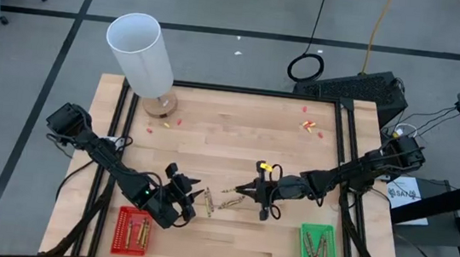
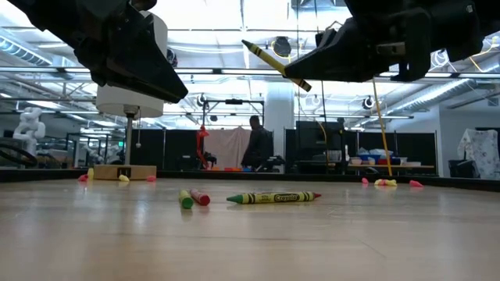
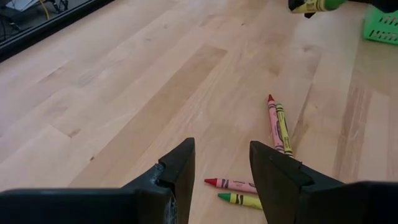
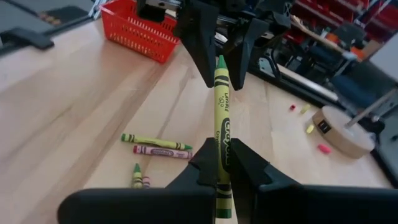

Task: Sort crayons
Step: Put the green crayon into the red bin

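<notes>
The wooden counter (image 1: 237,138) carried a red tray (image 1: 132,230) and a green tray (image 1: 317,245), both holding crayons. The left hand (image 3: 221,171) hovered with fingers apart above four loose crayons (image 3: 278,124). The right hand (image 4: 222,163) was clamped on a green crayon (image 4: 221,112), lifted clear of the counter.

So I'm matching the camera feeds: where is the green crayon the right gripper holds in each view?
High view: green crayon at table centre, in the right gripper.
Low view: raised, tilted, top centre.
Left wrist view: top edge, partly cut off.
Right wrist view: upright, centre.
Shared landmark: four crayons on the table.
</notes>
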Action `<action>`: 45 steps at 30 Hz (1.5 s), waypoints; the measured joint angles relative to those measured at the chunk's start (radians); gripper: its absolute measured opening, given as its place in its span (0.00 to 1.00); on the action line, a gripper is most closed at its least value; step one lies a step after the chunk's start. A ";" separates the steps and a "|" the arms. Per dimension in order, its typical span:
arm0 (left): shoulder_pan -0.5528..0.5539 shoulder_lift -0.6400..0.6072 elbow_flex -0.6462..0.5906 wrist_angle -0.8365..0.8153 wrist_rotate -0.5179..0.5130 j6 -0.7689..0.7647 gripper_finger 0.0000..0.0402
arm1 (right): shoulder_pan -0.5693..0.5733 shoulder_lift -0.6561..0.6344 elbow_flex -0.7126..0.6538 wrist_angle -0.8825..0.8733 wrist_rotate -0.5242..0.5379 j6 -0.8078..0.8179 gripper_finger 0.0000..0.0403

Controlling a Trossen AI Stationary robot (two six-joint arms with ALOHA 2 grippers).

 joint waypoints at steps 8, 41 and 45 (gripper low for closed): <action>0.000 0.000 0.000 0.000 0.000 0.000 0.38 | 0.000 0.000 0.000 0.000 0.000 -0.177 0.01; 0.000 -0.001 0.001 0.287 -0.017 0.450 0.39 | 0.000 0.000 0.000 -0.016 -0.001 -0.318 0.01; 0.000 -0.001 0.001 0.302 -0.018 0.500 0.44 | 0.000 0.000 0.000 -0.024 -0.001 -0.250 0.01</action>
